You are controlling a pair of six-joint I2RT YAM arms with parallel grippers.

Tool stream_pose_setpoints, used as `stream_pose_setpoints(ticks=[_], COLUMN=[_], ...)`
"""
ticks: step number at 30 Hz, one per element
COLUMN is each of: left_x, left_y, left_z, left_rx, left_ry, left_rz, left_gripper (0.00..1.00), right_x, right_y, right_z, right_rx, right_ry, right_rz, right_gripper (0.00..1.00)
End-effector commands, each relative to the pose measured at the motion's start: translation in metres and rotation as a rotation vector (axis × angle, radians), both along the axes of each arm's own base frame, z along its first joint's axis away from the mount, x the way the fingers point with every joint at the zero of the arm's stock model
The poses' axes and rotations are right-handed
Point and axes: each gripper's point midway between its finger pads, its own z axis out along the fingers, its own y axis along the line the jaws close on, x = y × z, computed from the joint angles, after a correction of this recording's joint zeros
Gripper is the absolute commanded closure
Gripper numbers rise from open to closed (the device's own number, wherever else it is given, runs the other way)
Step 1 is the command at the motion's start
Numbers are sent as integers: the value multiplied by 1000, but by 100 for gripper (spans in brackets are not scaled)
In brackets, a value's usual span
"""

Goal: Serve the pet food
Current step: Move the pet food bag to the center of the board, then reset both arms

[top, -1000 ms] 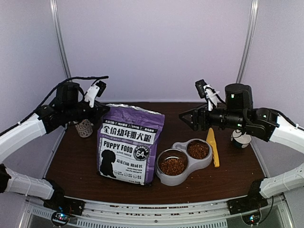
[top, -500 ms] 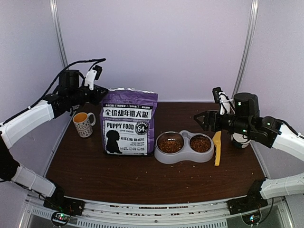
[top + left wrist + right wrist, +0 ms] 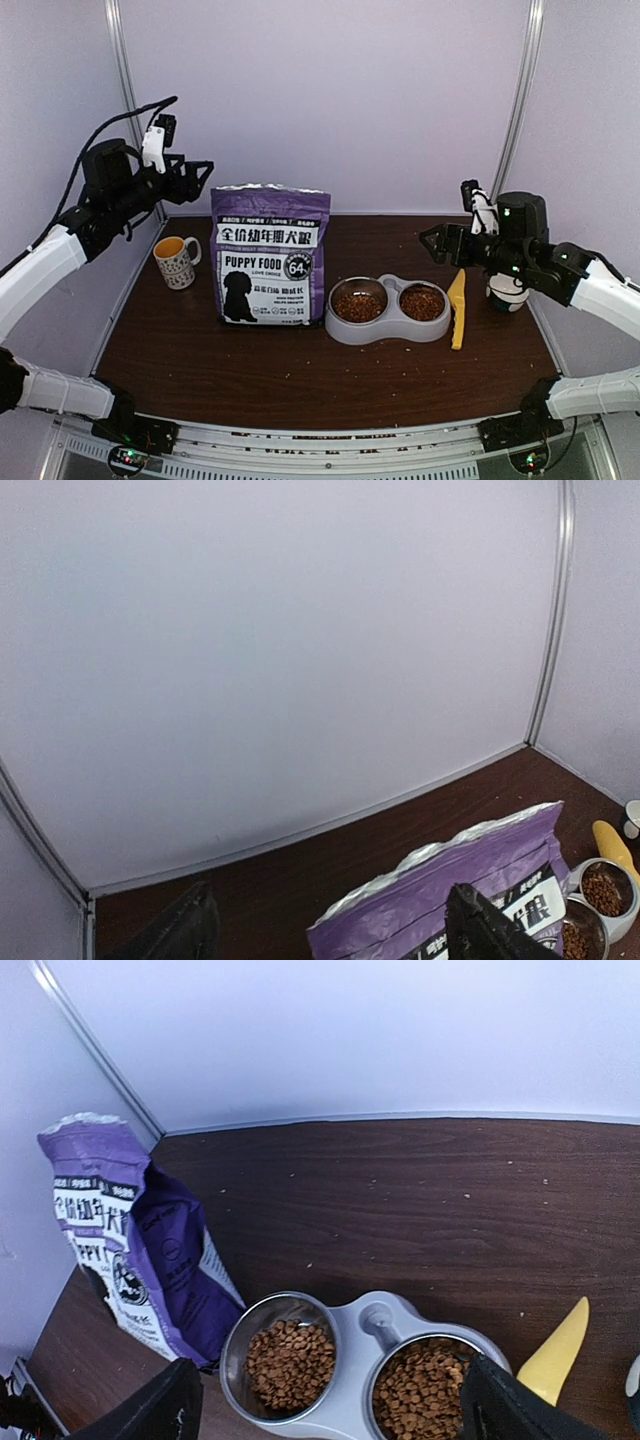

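Observation:
The pet food [image 3: 358, 305] fills both steel bowls of a grey double feeder [image 3: 390, 331], and both heaps of pet food [image 3: 290, 1360] show in the right wrist view. Left of the feeder [image 3: 375, 1325] a purple puppy-food bag [image 3: 270, 255] stands upright and free. My left gripper [image 3: 200, 175] hangs open in the air, above and left of the bag's top; its wrist view looks down on the bag [image 3: 470, 880] past the open left gripper [image 3: 333, 927]. My right gripper [image 3: 433, 243] is open and empty, above and behind the right bowl. In its own view the right gripper [image 3: 335, 1400] frames the feeder.
A yellow scoop [image 3: 457, 308] lies flat on the table right of the feeder. A patterned mug [image 3: 177, 262] stands left of the bag. A white cup [image 3: 508, 292] sits under my right arm near the table's right edge. Walls close the back and sides.
The bag has gone from tilted to standing upright on its own. My left gripper opened, let go of its top and rose up-left. My right gripper drew back to the right.

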Motion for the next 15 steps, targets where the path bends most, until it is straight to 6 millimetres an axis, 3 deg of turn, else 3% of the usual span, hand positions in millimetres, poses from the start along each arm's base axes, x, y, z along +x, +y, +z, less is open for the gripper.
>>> stream_pose_setpoints(ticks=[1, 5, 9, 12, 15], left_x=[10, 6, -18, -45, -73], left_y=[68, 146, 221, 254, 271], left_z=[-40, -104, -154, -176, -195], left_rx=[-95, -188, -282, -265, -193], left_ry=[111, 234, 249, 202, 139], left_rz=[227, 459, 662, 827, 948], left_gripper=[19, 16, 16, 14, 13], right_x=[19, 39, 48, 42, 26], right_y=[-36, -92, -160, -207, -240], right_z=[-12, -31, -54, -63, -59], right_rx=[-33, -62, -56, -44, -1], right_ry=[-3, 20, 27, -12, -112], right_rz=[-118, -254, -430, -573, -710], right_gripper=[9, 8, 8, 8, 9])
